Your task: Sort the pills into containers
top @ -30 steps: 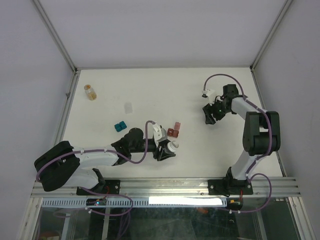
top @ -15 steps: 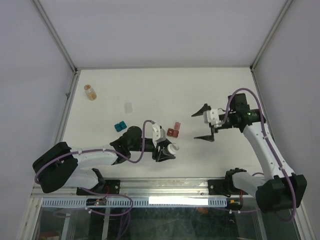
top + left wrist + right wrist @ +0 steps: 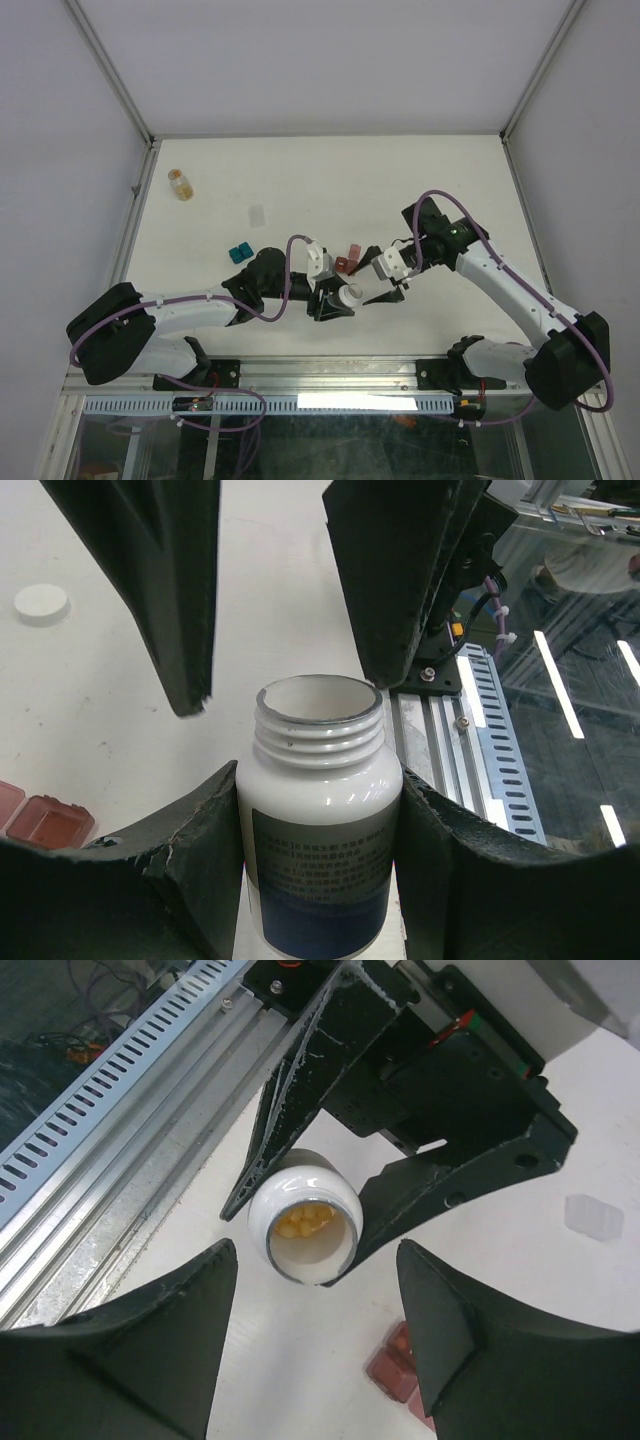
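Right gripper (image 3: 378, 278): spread, swung in from far right to bottle (image 3: 320, 820) mouth.
Left gripper (image 3: 333, 300): pinching bottle; pills (image 3: 303, 1222) probably reachable.

Fine print on the dark label (image 3: 318, 858) of the white bottle (image 3: 320, 770), several lines, too blurred to read; no other text legible.

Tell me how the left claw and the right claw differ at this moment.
The left claw is shut on the white bottle. The right claw is open and holds nothing. The left claw reaches in from the left side of the table, and the right claw from the right, its fingers spread either side of the bottle's uncapped mouth. Both are close to the dark red container.
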`<state>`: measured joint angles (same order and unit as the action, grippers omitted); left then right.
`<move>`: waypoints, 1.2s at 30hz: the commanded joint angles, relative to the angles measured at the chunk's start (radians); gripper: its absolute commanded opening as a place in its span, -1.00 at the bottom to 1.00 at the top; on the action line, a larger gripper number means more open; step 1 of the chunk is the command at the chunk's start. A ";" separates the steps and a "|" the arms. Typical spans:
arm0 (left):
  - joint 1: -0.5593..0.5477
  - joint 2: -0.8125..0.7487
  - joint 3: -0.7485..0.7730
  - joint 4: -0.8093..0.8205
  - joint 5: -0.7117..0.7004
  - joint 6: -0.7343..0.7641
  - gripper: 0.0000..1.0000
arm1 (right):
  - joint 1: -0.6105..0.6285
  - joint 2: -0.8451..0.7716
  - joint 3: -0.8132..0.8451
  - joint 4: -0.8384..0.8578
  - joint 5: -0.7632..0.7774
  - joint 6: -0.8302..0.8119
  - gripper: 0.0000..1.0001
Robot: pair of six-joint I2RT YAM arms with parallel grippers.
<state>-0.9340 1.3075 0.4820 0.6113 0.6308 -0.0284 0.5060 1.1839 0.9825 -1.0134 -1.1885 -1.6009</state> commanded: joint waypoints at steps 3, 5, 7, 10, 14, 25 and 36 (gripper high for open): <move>0.014 -0.001 0.041 0.046 0.020 -0.017 -1.00 | 0.059 0.016 0.013 0.081 0.026 0.100 0.27; 0.014 0.002 0.042 0.047 0.020 -0.019 -1.00 | 0.069 0.018 0.012 0.093 0.034 0.120 0.21; 0.014 0.004 0.045 0.047 0.021 -0.018 -1.00 | 0.078 0.025 0.015 0.098 0.045 0.133 0.13; 0.014 0.004 0.047 0.045 0.021 -0.018 -1.00 | 0.086 0.036 0.022 0.095 0.057 0.140 0.03; 0.014 0.002 0.046 0.047 0.019 -0.021 -1.00 | 0.097 0.043 0.022 0.095 0.071 0.146 -0.05; 0.014 0.000 0.023 0.083 -0.010 -0.048 -0.65 | 0.099 0.035 0.038 0.081 0.056 0.178 -0.64; 0.014 -0.011 -0.029 0.128 -0.018 -0.068 0.22 | 0.037 0.023 0.050 0.087 -0.019 0.228 -0.72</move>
<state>-0.9276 1.3174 0.4755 0.6456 0.6266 -0.0761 0.5697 1.2270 0.9894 -0.9417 -1.1362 -1.4063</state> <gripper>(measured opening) 0.586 0.414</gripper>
